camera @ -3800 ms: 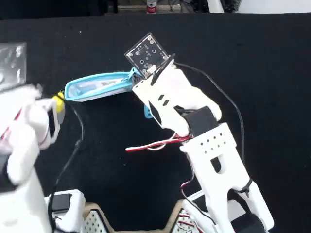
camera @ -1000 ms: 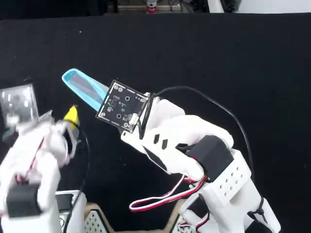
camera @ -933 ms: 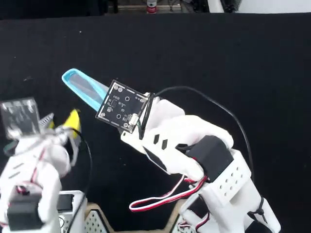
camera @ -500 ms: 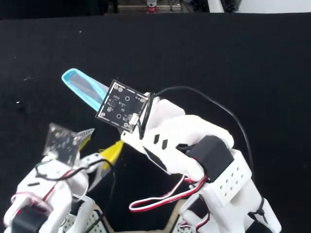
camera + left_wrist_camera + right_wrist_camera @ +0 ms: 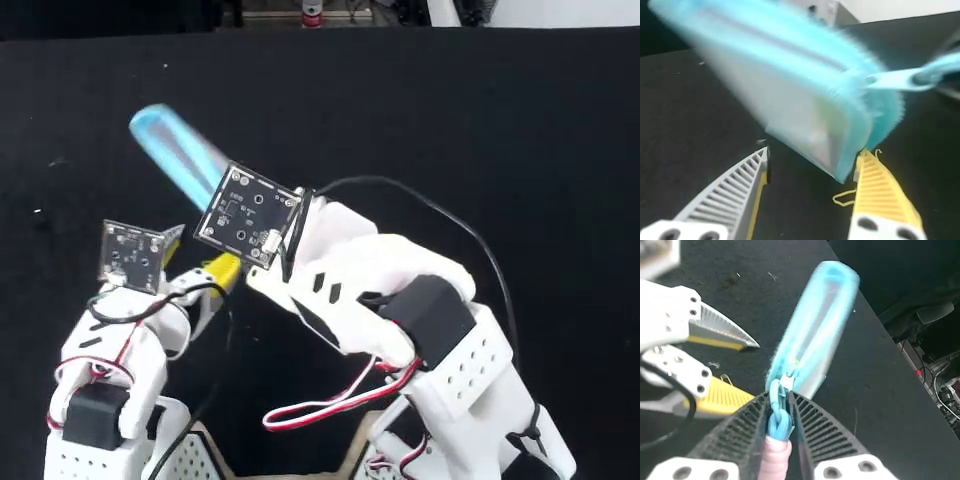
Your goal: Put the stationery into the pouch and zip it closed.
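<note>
1. Right now the pouch (image 5: 178, 158) slants across the black desk (image 5: 450, 120); it is held up in the air.
2. My right fingers (image 5: 815, 422) are pinching the pouch's blue zip pull (image 5: 780, 417) from both sides.
3. My left fingers (image 5: 880, 192), one white and one yellow, are spread wide, with their tips just beside that same end of the pouch; whether they touch it I cannot tell.
4. Both my arms sit close together at the desk's near side.
</note>
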Available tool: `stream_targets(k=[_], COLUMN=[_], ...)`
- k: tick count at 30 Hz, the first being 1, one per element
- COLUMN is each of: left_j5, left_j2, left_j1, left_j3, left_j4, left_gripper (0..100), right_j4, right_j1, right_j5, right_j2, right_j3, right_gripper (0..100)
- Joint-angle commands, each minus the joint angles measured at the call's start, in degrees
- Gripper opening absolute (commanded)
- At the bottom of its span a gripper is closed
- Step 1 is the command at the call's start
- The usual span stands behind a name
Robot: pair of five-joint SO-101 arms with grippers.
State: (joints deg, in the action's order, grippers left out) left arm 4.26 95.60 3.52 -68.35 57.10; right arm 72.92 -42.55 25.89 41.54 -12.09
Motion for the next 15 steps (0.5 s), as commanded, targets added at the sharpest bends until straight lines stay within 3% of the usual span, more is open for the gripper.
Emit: stream_targets(k=[1, 10, 15], left_j5=[0.62, 0.53, 0.53], left_j2=[-0.88, -0.88, -0.88], left_j1=[-4.18, -7.69, 0.13], left_j3=[2.68, 9.80, 17.01], left_j4=[2.20, 7.91, 16.79], left_gripper=[27, 27, 27], right_j4=[-2.90, -5.71, -8.00], right_j1=[-0.35, 1.76, 1.76], right_j5=[0.62, 0.62, 0.62], right_j2=[2.07, 2.07, 2.07], right_j3=[3.21, -0.31, -1.36], right_gripper=[1.1, 1.1, 1.1])
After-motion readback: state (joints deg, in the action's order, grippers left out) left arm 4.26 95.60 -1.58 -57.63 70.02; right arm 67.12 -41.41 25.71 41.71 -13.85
